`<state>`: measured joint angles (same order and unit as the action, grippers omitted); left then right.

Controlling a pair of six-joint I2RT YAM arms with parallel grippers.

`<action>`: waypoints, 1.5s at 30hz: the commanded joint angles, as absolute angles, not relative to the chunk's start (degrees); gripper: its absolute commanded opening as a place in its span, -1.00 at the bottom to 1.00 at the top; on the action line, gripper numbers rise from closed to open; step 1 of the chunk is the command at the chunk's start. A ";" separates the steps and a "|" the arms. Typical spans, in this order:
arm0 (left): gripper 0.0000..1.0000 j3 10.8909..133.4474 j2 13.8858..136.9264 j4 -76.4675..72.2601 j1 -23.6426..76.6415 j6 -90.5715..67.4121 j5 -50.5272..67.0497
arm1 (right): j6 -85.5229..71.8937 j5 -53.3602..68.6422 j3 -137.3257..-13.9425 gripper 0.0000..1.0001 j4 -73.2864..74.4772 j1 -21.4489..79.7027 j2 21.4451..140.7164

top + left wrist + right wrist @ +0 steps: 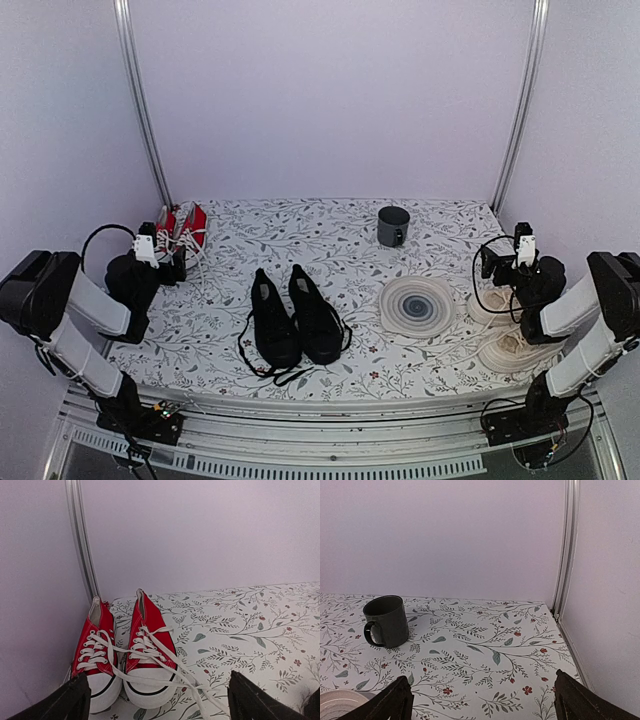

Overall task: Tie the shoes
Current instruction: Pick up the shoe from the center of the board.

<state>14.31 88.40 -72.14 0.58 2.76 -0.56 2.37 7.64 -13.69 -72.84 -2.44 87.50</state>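
Black shoes [296, 317] on floral tabletop [330, 240], lilac walls, both grippers [157, 700] [482, 702] spread wide, seemingly empty.

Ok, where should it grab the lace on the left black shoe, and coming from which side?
Probably the loose lace loop trailing on the table left of the left black shoe. It lies clear of the upper, so the open left gripper could come down from above on that side.

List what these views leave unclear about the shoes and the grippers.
- Black shoes: top view only, too small to read how the laces lie.
- Cream shoes: partly hidden by the right arm.
- Left gripper, right gripper: parts behind the fingertips cut off by the bottom edge.
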 commanded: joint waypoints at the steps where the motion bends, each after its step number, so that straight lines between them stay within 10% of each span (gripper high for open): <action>1: 0.92 14.85 88.60 -72.60 -0.18 2.35 0.00 | 1.76 7.07 -14.59 0.98 -72.44 -2.71 87.98; 16: 0.92 17.64 82.49 -63.60 0.50 4.44 3.64 | 2.97 11.75 -19.93 1.00 -58.38 -3.03 80.82; 24: 0.91 32.66 59.78 -27.86 16.43 -3.28 -5.64 | -15.08 22.07 -40.86 0.25 -22.92 8.43 72.70; 31: 0.82 35.24 60.76 -13.96 33.13 -10.73 -6.47 | -19.74 2.37 -60.69 0.22 -6.23 38.52 90.77; 38: 0.81 31.57 64.44 -13.36 38.08 -15.59 -6.94 | -19.60 0.40 -88.56 0.87 7.50 49.42 118.43; 45: 0.83 30.10 69.50 -16.87 37.67 -16.31 -4.59 | -22.34 -5.25 -105.43 0.68 16.28 50.43 135.74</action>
